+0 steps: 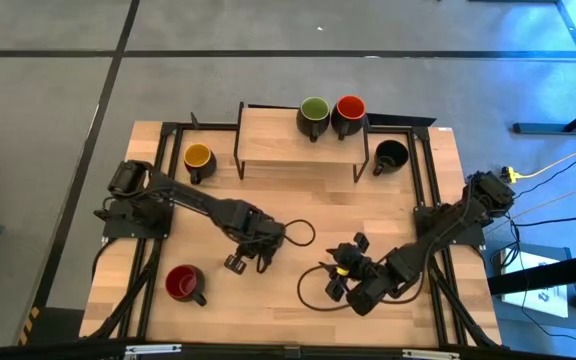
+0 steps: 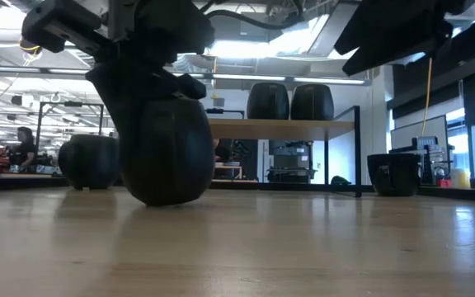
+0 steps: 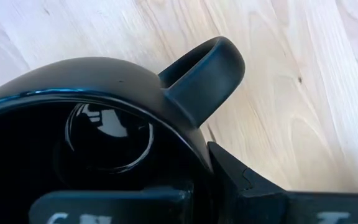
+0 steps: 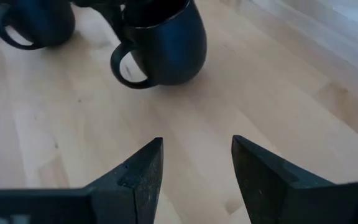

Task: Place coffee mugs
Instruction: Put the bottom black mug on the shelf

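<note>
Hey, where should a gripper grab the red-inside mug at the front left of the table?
Probably the rim of the black mug with the red inside, coming straight down: it stands upright and open. Put one finger inside the wall, on the side away from its handle, which points toward the front right.

You have six black mugs. Green-lined mug and red-lined mug sit touching at upper centre; a black-lined mug right of them, yellow-lined mug upper left, another red-lined mug lower left. The sixth mug is held by the left gripper mid-frame.
</note>
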You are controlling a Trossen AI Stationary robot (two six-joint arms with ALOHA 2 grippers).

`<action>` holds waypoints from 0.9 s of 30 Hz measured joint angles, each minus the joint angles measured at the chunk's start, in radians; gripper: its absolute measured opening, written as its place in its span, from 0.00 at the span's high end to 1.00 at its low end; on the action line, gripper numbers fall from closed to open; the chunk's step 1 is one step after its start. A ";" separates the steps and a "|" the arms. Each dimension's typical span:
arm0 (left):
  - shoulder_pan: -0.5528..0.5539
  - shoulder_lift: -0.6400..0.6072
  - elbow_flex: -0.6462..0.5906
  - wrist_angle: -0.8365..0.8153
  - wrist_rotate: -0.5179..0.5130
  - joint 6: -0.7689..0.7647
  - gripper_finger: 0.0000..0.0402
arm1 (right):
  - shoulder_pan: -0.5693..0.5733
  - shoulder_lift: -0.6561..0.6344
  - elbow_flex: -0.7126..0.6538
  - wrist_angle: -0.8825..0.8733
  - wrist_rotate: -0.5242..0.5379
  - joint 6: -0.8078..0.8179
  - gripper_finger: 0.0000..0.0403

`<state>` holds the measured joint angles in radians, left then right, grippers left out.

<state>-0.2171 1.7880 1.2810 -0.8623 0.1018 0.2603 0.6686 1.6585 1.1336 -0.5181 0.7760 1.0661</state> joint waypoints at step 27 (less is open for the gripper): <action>0.005 -0.137 0.176 -0.215 -0.094 -0.110 0.77 | 0.005 0.000 0.000 0.032 0.017 0.007 0.56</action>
<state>-0.2117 1.6506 1.4568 -1.0772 0.0074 0.1503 0.6739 1.6585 1.1336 -0.4863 0.7930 1.0729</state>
